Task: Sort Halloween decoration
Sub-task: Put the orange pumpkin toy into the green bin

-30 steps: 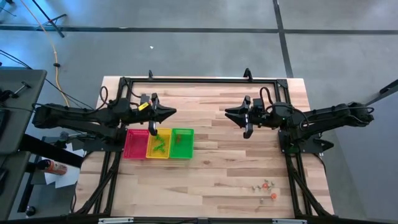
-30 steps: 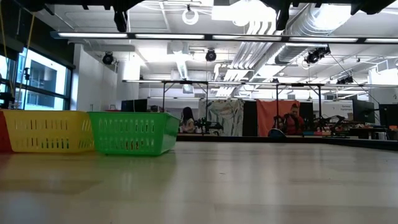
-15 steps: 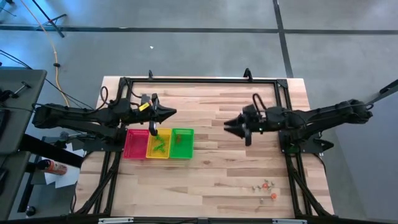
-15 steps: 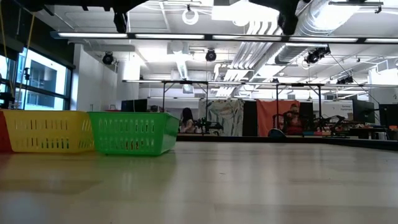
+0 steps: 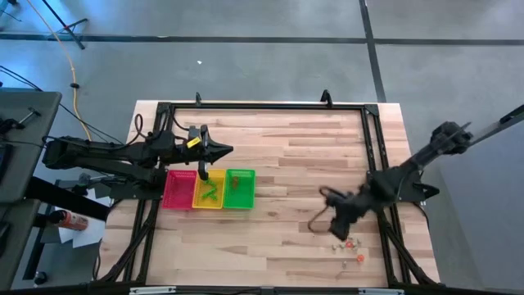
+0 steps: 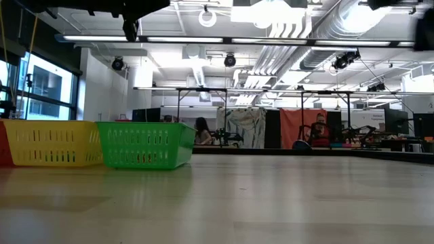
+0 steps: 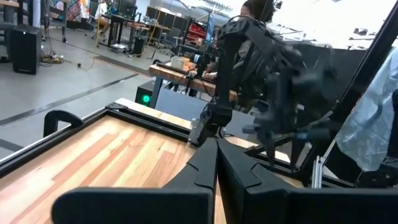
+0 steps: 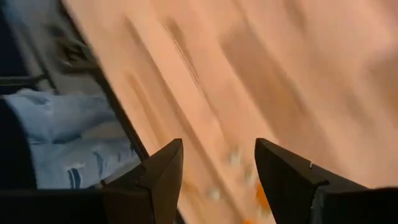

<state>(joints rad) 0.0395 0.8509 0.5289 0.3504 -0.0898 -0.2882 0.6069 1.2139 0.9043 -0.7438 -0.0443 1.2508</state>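
the wooden tabletop (image 5: pixel 278 147) carries red (image 5: pixel 178 190), yellow (image 5: pixel 209 190) and green (image 5: pixel 240 189) trays side by side. left tool (image 5: pixel 227 149), fingers pressed together, hangs above them. right tool (image 5: pixel 314 227), fingers spread, empty, hovers near the halloween decoration (image 5: pixel 350 246), tiny trinkets scattered by the tabletop's near right corner.

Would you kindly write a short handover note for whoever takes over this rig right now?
Left gripper: jaws shut, empty, waiting above the far edge of the trays.
Right gripper: jaws open, empty, low over the table near the loose trinkets at the near right corner.
Trays: red tray, yellow tray and green tray side by side at the left; the yellow one holds a few green pieces, the green one something small and reddish.
Done: some pieces are binned.
Left: pick up the remaining green, orange and pale trinkets and sort them.
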